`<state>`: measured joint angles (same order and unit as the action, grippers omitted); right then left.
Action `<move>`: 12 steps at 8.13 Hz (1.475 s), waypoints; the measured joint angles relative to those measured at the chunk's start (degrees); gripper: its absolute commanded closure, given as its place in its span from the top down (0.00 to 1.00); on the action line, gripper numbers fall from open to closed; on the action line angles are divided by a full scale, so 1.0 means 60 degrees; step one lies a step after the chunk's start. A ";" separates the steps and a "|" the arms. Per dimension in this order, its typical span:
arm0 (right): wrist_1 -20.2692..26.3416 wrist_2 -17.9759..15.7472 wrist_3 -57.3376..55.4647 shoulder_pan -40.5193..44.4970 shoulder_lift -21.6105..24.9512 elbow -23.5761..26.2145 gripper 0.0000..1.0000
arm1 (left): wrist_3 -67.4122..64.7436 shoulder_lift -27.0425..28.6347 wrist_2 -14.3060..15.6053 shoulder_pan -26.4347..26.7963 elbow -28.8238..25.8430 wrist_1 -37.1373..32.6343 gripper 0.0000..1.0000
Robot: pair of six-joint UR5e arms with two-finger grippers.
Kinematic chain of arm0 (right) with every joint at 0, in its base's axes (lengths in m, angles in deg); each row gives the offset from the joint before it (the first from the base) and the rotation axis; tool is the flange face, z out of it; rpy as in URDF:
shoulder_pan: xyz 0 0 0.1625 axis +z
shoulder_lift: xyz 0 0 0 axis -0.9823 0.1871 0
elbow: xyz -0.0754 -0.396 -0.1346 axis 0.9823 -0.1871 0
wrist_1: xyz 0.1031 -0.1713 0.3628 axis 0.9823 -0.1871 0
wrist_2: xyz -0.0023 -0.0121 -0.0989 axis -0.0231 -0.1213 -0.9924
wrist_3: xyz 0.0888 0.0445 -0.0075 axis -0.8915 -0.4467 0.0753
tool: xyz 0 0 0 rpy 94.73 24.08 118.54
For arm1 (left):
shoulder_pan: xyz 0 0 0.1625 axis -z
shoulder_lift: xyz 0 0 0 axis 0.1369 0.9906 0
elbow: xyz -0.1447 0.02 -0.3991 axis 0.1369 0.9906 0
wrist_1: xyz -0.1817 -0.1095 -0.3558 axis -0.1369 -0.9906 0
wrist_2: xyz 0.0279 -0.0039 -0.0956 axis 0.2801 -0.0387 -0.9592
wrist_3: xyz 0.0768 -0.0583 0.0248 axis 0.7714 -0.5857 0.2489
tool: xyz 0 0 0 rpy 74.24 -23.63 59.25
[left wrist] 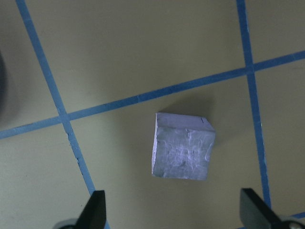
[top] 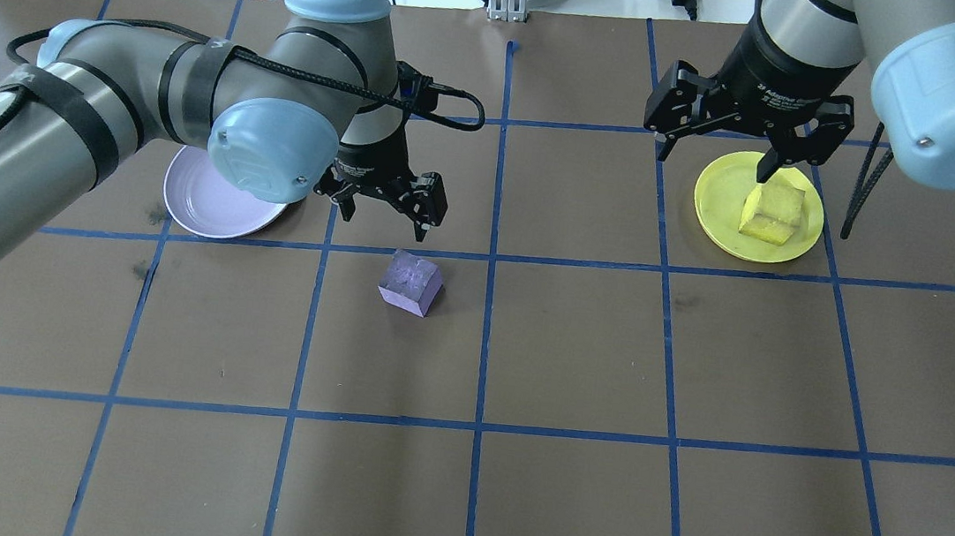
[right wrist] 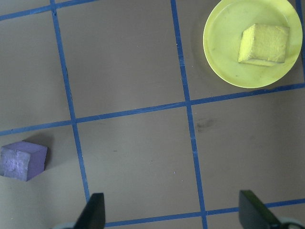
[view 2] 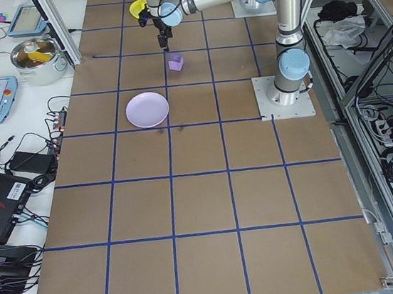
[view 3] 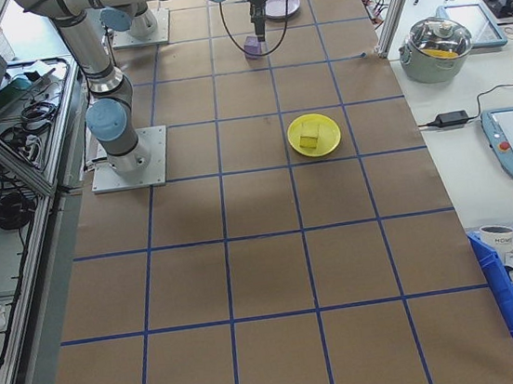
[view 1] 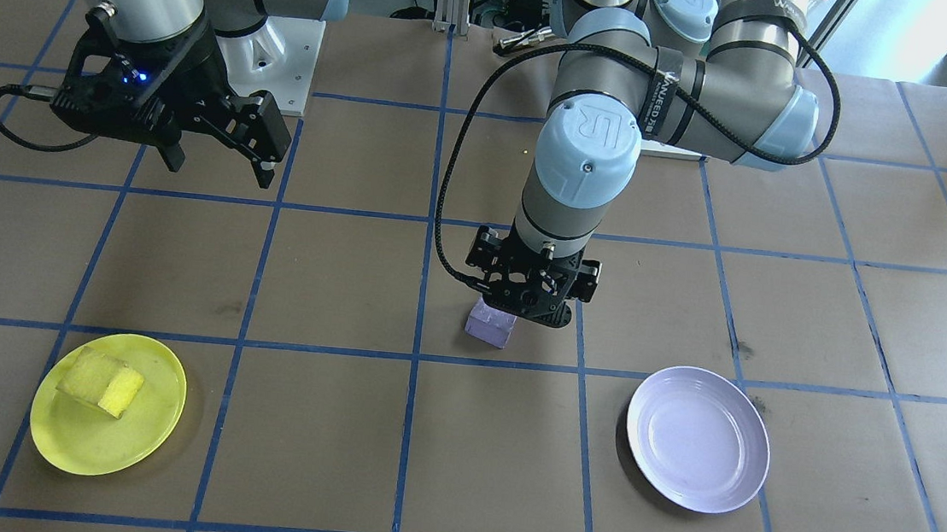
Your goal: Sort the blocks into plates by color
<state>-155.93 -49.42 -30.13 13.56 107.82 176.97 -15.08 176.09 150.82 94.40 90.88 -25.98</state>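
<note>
Table [top: 574, 358]: brown surface divided into squares by blue tape lines [top: 492, 252].
Purple block [top: 411, 282]: rests on the table, inside one square near a tape crossing. Not on a plate. In the left wrist view the purple block lies centred between the two fingertips [left wrist: 97, 207], with clear gaps on both sides.
Lavender plate [top: 209, 204]: lies flat on the table, near the purple block but apart from it. Nothing is on the visible part; the left arm covers part of it in the overhead view.
Yellow plate [view 1: 107, 416]: lies flat on the table, well apart from the lavender plate, on the robot's right side.
Yellow block [view 1: 101, 380]: sits inside the yellow plate, off centre toward the rim.
Left gripper [top: 386, 210]: released, fingers spread, pointing down at the table. It hangs above the purple block without touching it. It holds nothing.
Right gripper [top: 720, 156]: released, fingers spread wide, empty. It hangs well above the table near the yellow plate. In the right wrist view both the yellow plate and the purple block appear far below it.
Left arm [top: 103, 113]: reaches in beside the lavender plate toward the purple block.
</note>
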 measured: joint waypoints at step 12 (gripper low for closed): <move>0.0050 -0.0079 -0.0037 -0.0009 0.0155 0.0083 1.00 | 0.0048 0.0973 -0.0593 0.0060 0.1469 0.1876 1.00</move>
<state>-155.64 -49.89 -30.35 13.51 108.75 177.47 -14.79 181.93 147.26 94.76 99.69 -14.72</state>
